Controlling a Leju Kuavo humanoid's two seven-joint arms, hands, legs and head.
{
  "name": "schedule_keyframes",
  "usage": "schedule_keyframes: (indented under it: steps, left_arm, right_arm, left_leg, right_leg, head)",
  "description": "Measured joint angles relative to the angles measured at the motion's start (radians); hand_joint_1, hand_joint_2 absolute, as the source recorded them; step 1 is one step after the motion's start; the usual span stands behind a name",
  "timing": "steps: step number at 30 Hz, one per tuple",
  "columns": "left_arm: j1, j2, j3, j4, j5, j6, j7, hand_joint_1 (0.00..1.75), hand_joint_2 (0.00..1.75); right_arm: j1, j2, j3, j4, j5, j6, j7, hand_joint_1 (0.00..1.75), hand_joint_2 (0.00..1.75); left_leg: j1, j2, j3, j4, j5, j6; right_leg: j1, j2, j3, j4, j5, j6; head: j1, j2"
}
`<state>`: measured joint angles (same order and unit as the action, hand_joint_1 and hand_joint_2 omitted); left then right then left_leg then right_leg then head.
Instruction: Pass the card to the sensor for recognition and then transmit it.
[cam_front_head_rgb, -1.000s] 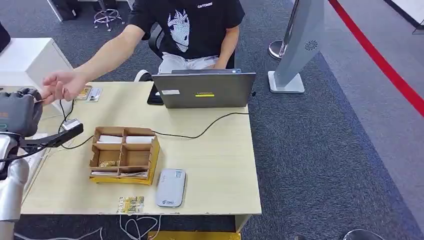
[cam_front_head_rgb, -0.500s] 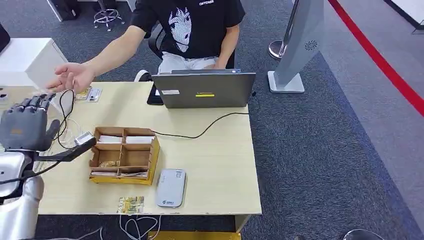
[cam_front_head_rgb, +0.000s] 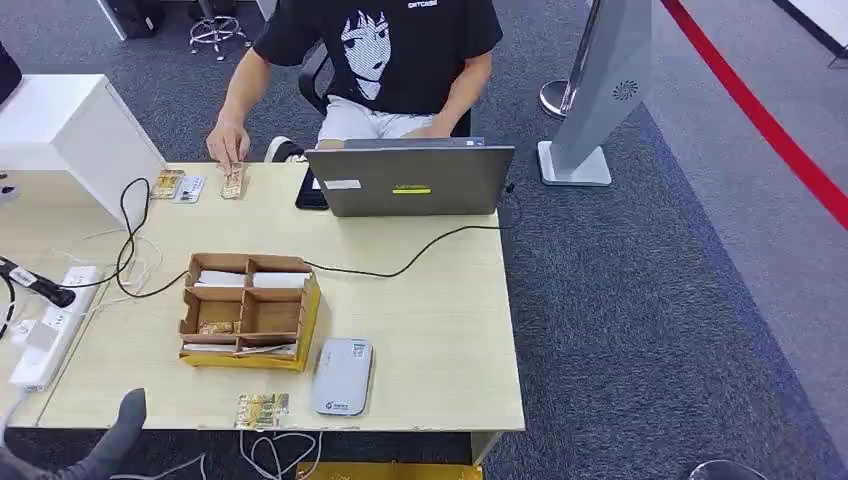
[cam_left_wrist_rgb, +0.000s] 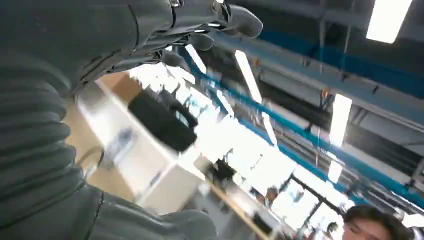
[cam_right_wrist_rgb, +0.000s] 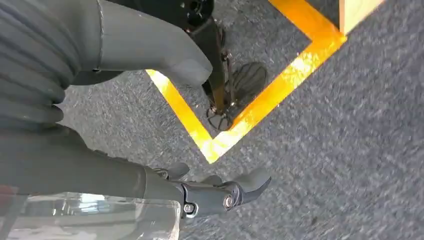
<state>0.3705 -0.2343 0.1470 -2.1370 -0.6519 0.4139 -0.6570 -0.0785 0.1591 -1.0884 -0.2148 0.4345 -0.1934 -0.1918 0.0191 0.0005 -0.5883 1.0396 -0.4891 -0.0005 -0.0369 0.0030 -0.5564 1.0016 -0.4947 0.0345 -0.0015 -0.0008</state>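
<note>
The grey-white card sensor (cam_front_head_rgb: 341, 375) lies near the table's front edge, with a gold card (cam_front_head_rgb: 262, 408) just left of it. At the far edge a person's hand (cam_front_head_rgb: 226, 144) presses another gold card (cam_front_head_rgb: 233, 183) onto the table, beside two more cards (cam_front_head_rgb: 176, 186). My left hand (cam_front_head_rgb: 112, 445) is low at the table's front-left corner, with only a grey finger showing in the head view. In the left wrist view this left hand (cam_left_wrist_rgb: 85, 45) has its fingers apart and holds nothing. My right hand (cam_right_wrist_rgb: 115, 175) hangs over the carpet, fingers apart and empty.
A cardboard divider box (cam_front_head_rgb: 300, 320) sits mid-table. A grey laptop (cam_front_head_rgb: 410, 180) stands at the far edge in front of the seated person. A power strip (cam_front_head_rgb: 45, 335) and black cables (cam_front_head_rgb: 128, 240) lie at the left, and a white cabinet (cam_front_head_rgb: 70, 120) stands beyond them.
My left hand has dropped from beside the person's hand to below the table's front-left corner. The person's hand has moved right and down onto the table's far edge, with a card under it.
</note>
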Motion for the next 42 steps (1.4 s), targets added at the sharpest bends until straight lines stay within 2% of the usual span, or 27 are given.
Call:
schedule_keyframes:
  steps: [1,2,4,7,9,11,13,15,17,20,25,28,29,30,33,34,40,41,42]
  left_arm:
    - [0.011,-0.022,0.034,0.001,0.101,-0.1,-0.014,0.0,1.75]
    - [0.016,-0.036,0.058,0.005,0.156,-0.15,-0.02,0.0,1.75]
    - [0.025,-0.056,0.103,0.012,0.196,-0.179,-0.03,0.0,1.75]
    - [0.035,-0.082,0.144,0.037,0.37,-0.317,0.007,0.0,1.75]
    - [0.028,-0.092,0.173,0.097,0.477,-0.375,0.006,0.0,1.75]
    - [0.019,-0.098,0.207,0.178,0.534,-0.419,-0.008,0.0,1.75]
    - [-0.006,-0.104,0.245,0.277,0.597,-0.505,0.02,0.0,1.75]
    - [-0.056,-0.107,0.306,0.429,0.548,-0.594,0.017,0.0,1.75]
    - [-0.132,-0.106,0.403,0.631,0.44,-0.635,-0.014,0.0,1.75]
    - [-0.21,-0.083,0.556,0.918,0.354,-0.617,-0.032,0.0,1.75]
    - [-0.294,-0.05,0.689,1.226,0.349,-0.597,-0.034,0.0,1.75]
    - [-0.345,-0.022,0.779,1.422,0.362,-0.557,0.009,0.0,1.75]
    - [-0.357,-0.012,0.8,1.478,0.357,-0.535,0.031,0.82,1.75]
    - [-0.367,-0.004,0.819,1.53,0.354,-0.516,0.063,0.82,1.75]
    - [-0.389,0.013,0.846,1.648,0.276,-0.436,0.165,0.82,1.75]
    - [-0.393,0.019,0.846,1.68,0.252,-0.42,0.183,0.82,1.75]
    - [-0.412,0.036,0.846,1.781,0.239,-0.405,0.198,0.82,1.75]
    - [-0.414,0.039,0.846,1.791,0.238,-0.405,0.198,1.75,1.75]
    - [-0.415,0.041,0.846,1.797,0.238,-0.405,0.198,1.75,1.75]
  right_arm:
    - [-0.001,0.002,-0.011,0.0,-0.004,-0.009,0.002,0.0,1.75]
    - [-0.002,0.002,-0.018,0.0,-0.004,-0.012,0.003,0.0,1.75]
    - [-0.002,0.003,-0.032,0.0,-0.003,-0.017,0.004,0.0,1.75]
    - [-0.003,0.003,-0.037,-0.001,0.025,-0.048,0.051,0.0,1.75]
    - [-0.002,0.003,-0.037,-0.001,0.059,-0.074,0.095,0.0,1.75]
    - [-0.002,0.005,-0.035,-0.001,0.081,-0.083,0.119,0.0,1.75]
    - [-0.001,0.005,-0.029,-0.001,0.117,-0.085,0.139,0.0,1.75]
    - [-0.002,0.006,-0.017,-0.001,0.155,-0.08,0.151,0.0,1.75]
    - [-0.002,0.008,-0.005,-0.001,0.179,-0.073,0.156,0.0,1.75]
    - [0.0,0.013,0.006,-0.001,0.203,-0.067,0.158,0.0,1.75]
    - [0.002,0.016,0.023,-0.001,0.228,-0.058,0.177,0.0,1.75]
    - [0.004,0.021,0.04,0.0,0.264,-0.052,0.227,0.0,1.75]
    - [0.005,0.023,0.046,0.0,0.272,-0.05,0.24,0.09,1.75]
    - [0.005,0.024,0.05,0.0,0.279,-0.045,0.25,0.09,1.75]
    - [0.006,0.028,0.057,0.0,0.292,-0.021,0.26,0.09,1.75]
    - [0.006,0.03,0.06,0.0,0.293,-0.018,0.26,0.09,1.75]
    - [0.009,0.034,0.071,0.0,0.298,-0.016,0.261,0.09,1.75]
    - [0.009,0.034,0.071,0.0,0.298,-0.016,0.261,1.5,1.75]
    - [0.009,0.034,0.072,0.0,0.298,-0.016,0.261,1.75,1.75]
  left_leg:
    - [0.0,0.0,0.0,0.0,0.0,0.0]
    - [0.0,0.0,0.0,0.0,0.0,0.0]
    - [0.0,0.0,0.001,0.0,0.001,0.0]
    - [0.0,0.0,0.002,0.0,0.001,0.0]
    - [0.0,0.0,0.003,0.0,0.001,0.0]
    - [0.0,0.0,0.004,0.0,0.001,0.0]
    - [-0.001,-0.001,0.004,0.0,0.001,0.0]
    - [-0.001,-0.002,0.004,0.0,0.001,0.0]
    - [0.0,-0.002,0.004,0.0,0.001,0.0]
    - [0.0,0.001,0.007,0.0,0.001,-0.001]
    - [0.0,-0.001,0.006,0.0,0.0,-0.001]
    - [-0.001,-0.001,0.006,0.0,0.0,-0.001]
    - [-0.001,-0.001,0.006,0.0,0.0,-0.001]
    - [-0.001,-0.001,0.006,0.0,0.0,-0.001]
    - [-0.001,-0.001,0.006,0.0,0.0,-0.001]
    - [0.0,-0.001,0.006,0.0,0.0,-0.001]
    - [0.0,-0.001,0.006,0.0,0.0,-0.001]
    - [0.0,-0.001,0.006,0.0,0.0,-0.001]
    - [0.0,-0.001,0.006,0.0,0.0,-0.001]
  right_leg:
    - [0.0,0.0,0.0,0.0,0.0,0.0]
    - [0.0,0.0,0.001,0.0,0.0,0.0]
    - [0.0,0.0,0.002,0.0,0.001,0.0]
    - [0.0,0.0,0.003,0.0,0.001,0.0]
    - [0.0,0.0,0.004,0.0,0.001,0.0]
    - [0.0,0.001,0.004,0.0,0.001,0.0]
    - [0.0,0.0,0.004,0.0,0.001,0.0]
    - [-0.001,-0.001,0.005,0.0,0.001,0.0]
    - [0.0,-0.001,0.006,0.0,0.001,0.0]
    - [0.0,0.003,0.006,0.0,0.001,-0.001]
    - [0.0,0.0,0.007,0.0,0.0,0.0]
    - [-0.001,0.001,0.006,0.0,0.001,0.0]
    - [-0.001,0.001,0.006,0.0,0.0,0.0]
    - [-0.001,0.0,0.006,0.0,0.0,0.0]
    - [0.0,0.0,0.006,0.0,0.0,0.0]
    - [0.0,0.0,0.006,0.0,0.0,0.0]
    - [0.0,0.0,0.006,0.0,0.001,0.0]
    - [0.0,0.0,0.006,0.0,0.001,0.0]
    - [0.0,0.0,0.006,0.0,0.001,0.0]
  head:
    - [0.0,0.0]
    - [0.0,0.0]
    - [-0.002,0.0]
    - [-0.002,0.0]
    - [-0.002,0.0]
    - [-0.001,0.0]
    - [-0.001,0.0]
    - [-0.001,0.0]
    - [0.001,0.0]
    - [-0.002,0.0]
    - [-0.001,0.0]
    - [-0.001,0.0]
    - [-0.001,0.0]
    - [-0.001,0.0]
    - [-0.001,0.0]
    - [-0.002,0.0]
    - [-0.001,0.0]
    - [-0.001,0.0]
    - [-0.002,0.0]
